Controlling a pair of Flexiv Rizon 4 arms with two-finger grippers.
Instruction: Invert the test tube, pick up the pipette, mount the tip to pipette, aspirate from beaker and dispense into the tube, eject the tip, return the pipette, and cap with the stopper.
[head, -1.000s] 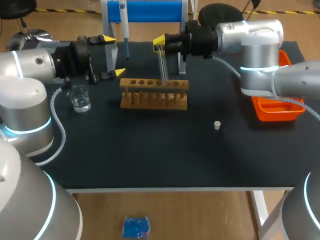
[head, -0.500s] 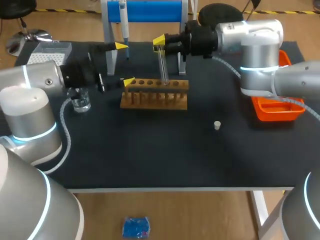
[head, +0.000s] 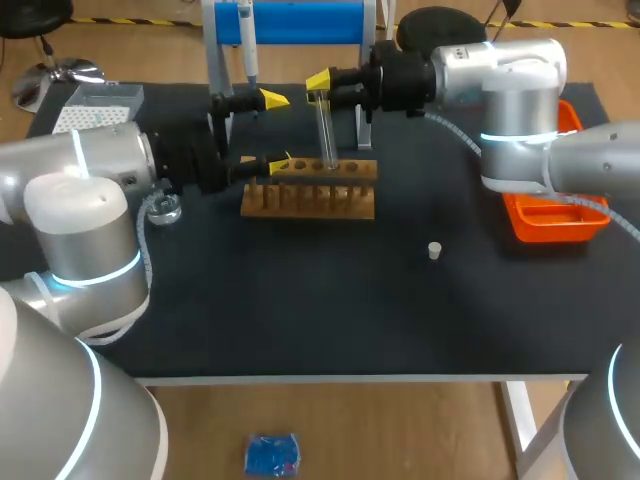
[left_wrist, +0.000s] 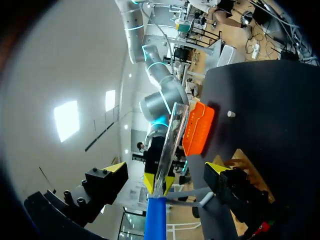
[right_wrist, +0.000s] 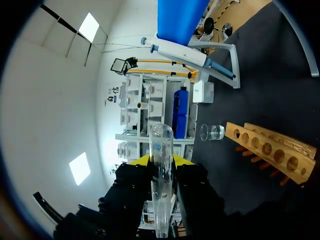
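My right gripper (head: 322, 90) is shut on a clear test tube (head: 326, 135) near one end and holds it roughly level over the wooden rack (head: 308, 190). In the right wrist view the tube (right_wrist: 161, 180) lies between the yellow tips of the right gripper (right_wrist: 161, 161). My left gripper (head: 278, 132) is open just left of the tube, its fingers apart from it. Seen from the left wrist, the tube (left_wrist: 171, 140) lies ahead of the open left gripper (left_wrist: 165, 169). The pipette (head: 247, 40) hangs on the blue stand (head: 300, 20). A small white stopper (head: 434, 250) lies on the mat.
The glass beaker (head: 163, 208) sits left of the rack, partly hidden behind my left arm. A tip box (head: 95, 105) stands at the back left, and an orange tray (head: 555, 218) at the right edge. The rack holes (right_wrist: 272, 149) show no tubes.
My left arm has swung right, bringing its open gripper from near the beaker up beside the held tube. The right arm and the tube have stayed put.
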